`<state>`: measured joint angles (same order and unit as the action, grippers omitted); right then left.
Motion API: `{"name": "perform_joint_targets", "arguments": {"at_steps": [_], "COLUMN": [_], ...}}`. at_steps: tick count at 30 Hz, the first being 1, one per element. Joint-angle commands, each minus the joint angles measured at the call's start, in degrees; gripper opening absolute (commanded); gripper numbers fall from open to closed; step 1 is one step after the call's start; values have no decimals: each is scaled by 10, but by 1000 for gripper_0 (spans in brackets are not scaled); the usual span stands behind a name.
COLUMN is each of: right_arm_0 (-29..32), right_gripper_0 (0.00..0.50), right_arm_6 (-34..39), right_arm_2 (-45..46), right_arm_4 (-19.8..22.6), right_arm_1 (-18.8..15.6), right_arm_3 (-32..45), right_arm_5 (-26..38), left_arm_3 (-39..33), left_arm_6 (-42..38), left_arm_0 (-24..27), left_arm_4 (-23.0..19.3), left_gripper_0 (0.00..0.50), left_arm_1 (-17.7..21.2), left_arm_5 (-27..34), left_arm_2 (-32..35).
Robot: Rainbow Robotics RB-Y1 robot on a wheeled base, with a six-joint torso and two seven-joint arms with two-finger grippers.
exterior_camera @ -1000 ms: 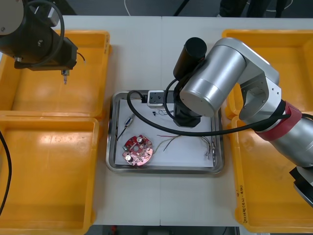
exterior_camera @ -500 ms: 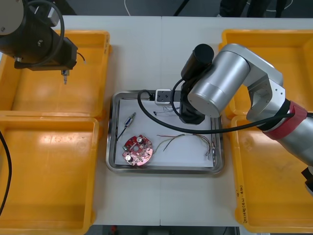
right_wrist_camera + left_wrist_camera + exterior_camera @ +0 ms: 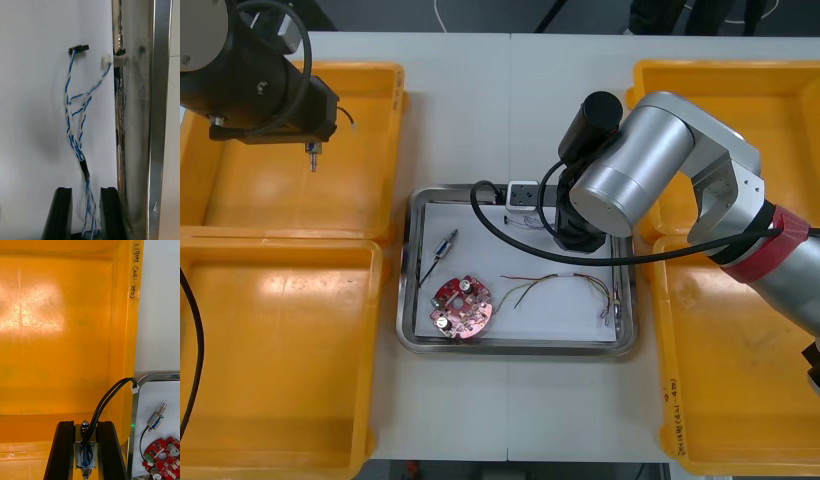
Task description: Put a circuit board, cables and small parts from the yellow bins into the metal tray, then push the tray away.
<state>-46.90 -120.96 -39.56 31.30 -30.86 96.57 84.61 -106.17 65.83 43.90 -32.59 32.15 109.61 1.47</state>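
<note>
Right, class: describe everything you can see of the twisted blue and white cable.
The twisted blue and white cable is a thin bundle of paired wires, bound by a short black sleeve. Past the sleeve it splits into branches; one ends in a small black connector, another in a white connector close to the wall of the metal tray. It lies stretched over the tray's white floor, its near end between the fingers of the right gripper.

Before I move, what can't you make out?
Right gripper, over the metal tray: front view, covered by its own arm.
Blue and white cable: front view, mostly under that arm; right wrist view, near end cut off.
Small metal part in left gripper, over a yellow bin: front view, too small.
</note>
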Motion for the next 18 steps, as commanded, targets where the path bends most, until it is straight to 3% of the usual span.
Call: {"name": "perform_joint_targets", "arguments": {"at_steps": [1,7,13,18], "right_arm_0": [0,-1,-1,-1], "right_gripper_0": [500,500,500,500], "right_arm_6": [-9,-14,-4,50], "right_arm_2": [-5,29,71,124], "right_arm_4": [4,48,63,93], "right_arm_1": [-15,-15,-5,3], "right_arm_3": [5,11,64,121], "right_arm_5": [-3,34,126,223], "left_arm_3": [-25,-26,-33,-39], "left_arm_6": [-28,-32,-39,-49], "left_arm_0": [-4,-4,-4,-3], "left_arm_4": [1,0,-10,-19], "left_gripper_0": [0,0,1,0], "left_arm_1": [7,7,6,0], "left_arm_5": [4,4,4,4], "left_arm_2": [-3,-3,-3,-4]}}
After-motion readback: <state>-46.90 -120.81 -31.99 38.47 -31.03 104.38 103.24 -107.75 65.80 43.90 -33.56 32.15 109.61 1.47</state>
